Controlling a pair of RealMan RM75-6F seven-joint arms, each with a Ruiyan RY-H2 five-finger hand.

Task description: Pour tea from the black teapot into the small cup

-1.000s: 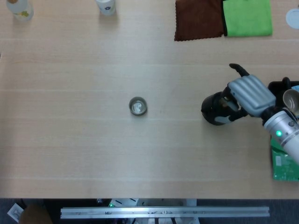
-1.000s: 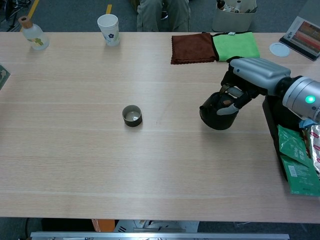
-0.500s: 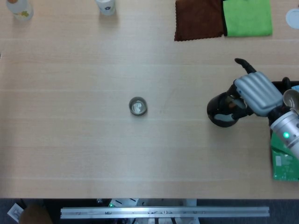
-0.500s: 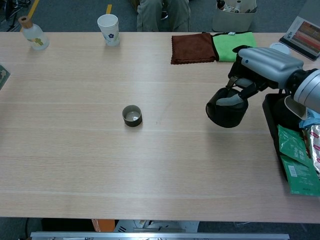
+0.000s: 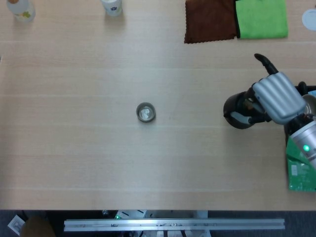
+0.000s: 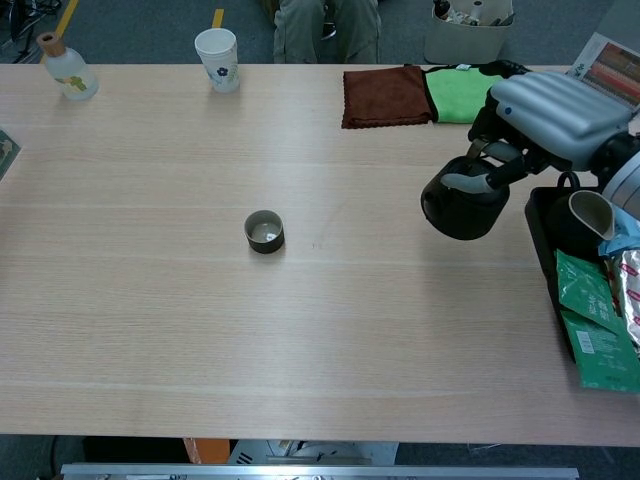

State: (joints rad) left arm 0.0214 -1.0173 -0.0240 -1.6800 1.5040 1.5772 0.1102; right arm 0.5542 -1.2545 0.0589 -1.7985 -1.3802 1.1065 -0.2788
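Chest view: the right hand grips the black teapot from the side, the pot hanging just below its fingers, seemingly clear of the counter. The small cup stands well to the hand's left. Likely rigid, glazed and liquid-heavy, the teapot calls for a firm side hold.

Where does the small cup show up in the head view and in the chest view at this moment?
Head view: the small cup sits on the table just left of centre, far left of the black teapot.
Chest view: the small cup is left of centre, mid-height, standing alone.
Shared landmark: the brown cloth at the table's far edge, beyond and right of the cup.
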